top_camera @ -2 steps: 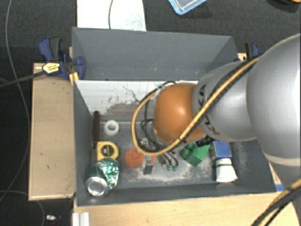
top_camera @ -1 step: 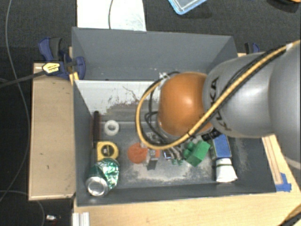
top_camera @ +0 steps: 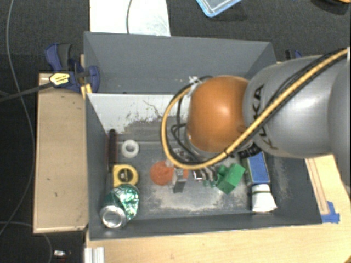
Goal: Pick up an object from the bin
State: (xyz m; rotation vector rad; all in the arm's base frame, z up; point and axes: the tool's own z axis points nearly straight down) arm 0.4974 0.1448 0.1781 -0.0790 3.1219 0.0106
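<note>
One reddish-orange round lump (top_camera: 160, 173) sits near the bin's (top_camera: 181, 59) front edge, tool (top_camera: 180, 184) just beside it (apart or together, I cannot tell); probably light, perhaps soft, so grip across its middle.

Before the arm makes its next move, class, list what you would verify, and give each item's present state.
1. Gripper is down inside the bin: ok.
2. Things lie near it to pick: ok, an orange round thing to its left in the view and a green block to its right.
3. Gripper holds nothing yet: cannot tell, the orange cover hides much of it.
4. Orange round thing is free of neighbours: ok, the yellow roll lies apart from it.
5. Green block is clear of the blue tube: cannot tell, they lie very close.
</note>
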